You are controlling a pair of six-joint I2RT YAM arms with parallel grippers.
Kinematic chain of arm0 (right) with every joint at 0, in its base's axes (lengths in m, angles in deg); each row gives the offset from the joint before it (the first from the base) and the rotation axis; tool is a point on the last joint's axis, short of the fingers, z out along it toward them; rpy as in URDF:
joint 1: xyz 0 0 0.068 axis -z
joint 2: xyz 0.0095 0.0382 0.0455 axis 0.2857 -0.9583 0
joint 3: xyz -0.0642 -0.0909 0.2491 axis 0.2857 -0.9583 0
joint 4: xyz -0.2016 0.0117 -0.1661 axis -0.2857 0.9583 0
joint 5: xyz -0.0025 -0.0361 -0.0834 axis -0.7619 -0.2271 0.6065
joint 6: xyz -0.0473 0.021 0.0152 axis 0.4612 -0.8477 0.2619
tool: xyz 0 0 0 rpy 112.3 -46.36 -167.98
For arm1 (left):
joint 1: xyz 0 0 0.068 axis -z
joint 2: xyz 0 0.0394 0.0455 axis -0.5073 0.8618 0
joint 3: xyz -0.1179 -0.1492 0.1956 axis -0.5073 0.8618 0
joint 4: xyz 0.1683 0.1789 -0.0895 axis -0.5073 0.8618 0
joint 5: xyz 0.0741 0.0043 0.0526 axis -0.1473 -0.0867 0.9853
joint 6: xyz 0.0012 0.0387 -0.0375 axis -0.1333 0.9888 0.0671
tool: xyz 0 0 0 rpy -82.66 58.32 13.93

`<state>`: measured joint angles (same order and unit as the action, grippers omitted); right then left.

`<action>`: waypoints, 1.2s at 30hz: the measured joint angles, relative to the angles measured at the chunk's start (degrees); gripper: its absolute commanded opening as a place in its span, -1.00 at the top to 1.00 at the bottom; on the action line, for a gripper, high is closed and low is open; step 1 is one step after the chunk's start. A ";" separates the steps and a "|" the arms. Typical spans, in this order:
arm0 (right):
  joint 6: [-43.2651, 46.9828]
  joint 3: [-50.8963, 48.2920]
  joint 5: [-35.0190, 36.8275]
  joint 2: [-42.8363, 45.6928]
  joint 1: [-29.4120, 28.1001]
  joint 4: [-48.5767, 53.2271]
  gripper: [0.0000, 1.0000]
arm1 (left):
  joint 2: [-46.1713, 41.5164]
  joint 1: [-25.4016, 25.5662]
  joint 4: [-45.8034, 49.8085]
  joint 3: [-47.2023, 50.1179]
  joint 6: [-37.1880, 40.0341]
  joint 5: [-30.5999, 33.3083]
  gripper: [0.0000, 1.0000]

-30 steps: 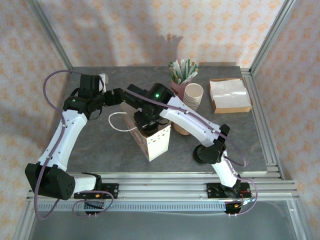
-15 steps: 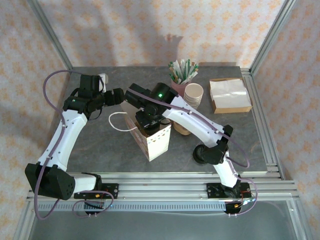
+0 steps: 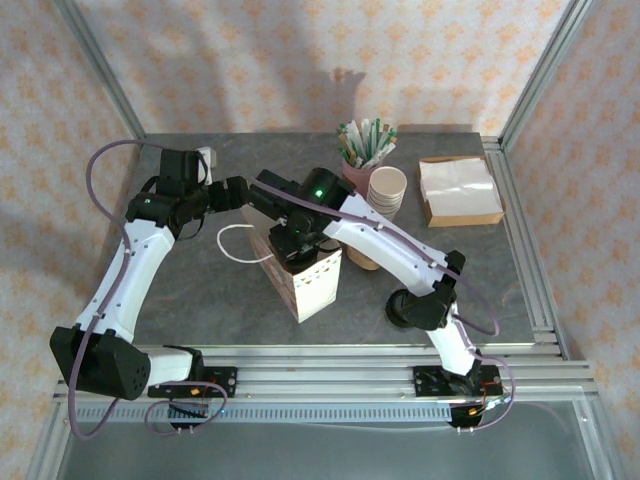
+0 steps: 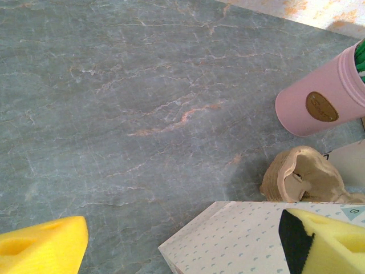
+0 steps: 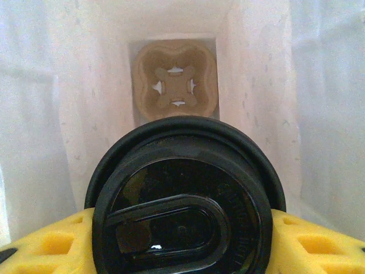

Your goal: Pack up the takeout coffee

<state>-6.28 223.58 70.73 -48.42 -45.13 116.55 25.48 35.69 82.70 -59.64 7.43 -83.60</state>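
Observation:
The takeout coffee (image 5: pixel 182 222), a cup with a glossy black lid, is squeezed between the yellow foam fingers (image 5: pixel 319 245) of my right gripper (image 5: pixel 182 242). It hangs inside the white paper bag (image 5: pixel 40 125), above a brown pulp carrier (image 5: pixel 175 80) on the bag's floor. From above, the right wrist (image 3: pixel 300 225) covers the mouth of the dotted bag (image 3: pixel 312 283). My left gripper (image 4: pixel 182 245) stands open at the bag's rear top edge (image 4: pixel 239 240), one pad over the bag and the other over bare table.
A pink holder (image 3: pixel 357 172) with stirrers, a stack of cream paper cups (image 3: pixel 387 190) and a napkin box (image 3: pixel 458 190) stand at the back right. A loose pulp carrier (image 4: pixel 302 177) lies beside the bag. A white cord loop (image 3: pixel 235 245) lies left of it.
The right arm has shifted very slightly over the bag, the cup still gripped. The left arm has not moved.

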 measured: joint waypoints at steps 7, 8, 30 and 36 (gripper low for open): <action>0.07 -3.45 0.24 0.00 -0.09 0.02 -0.20 | 0.07 0.00 0.00 0.00 0.00 0.00 -0.77; 0.07 -3.78 0.26 0.00 -0.09 0.02 -0.20 | 0.11 0.00 0.00 0.00 0.00 0.00 -0.77; 0.52 -10.64 -0.52 -0.02 1.66 0.00 -0.18 | 0.15 0.00 0.00 0.00 0.00 0.00 -0.77; 0.52 -12.07 -2.86 -0.02 1.95 -0.02 -0.17 | 0.22 0.00 0.00 0.00 0.00 0.00 -0.77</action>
<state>-5.76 211.52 67.87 -48.45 -43.19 116.52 25.69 35.69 82.70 -59.64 7.43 -83.60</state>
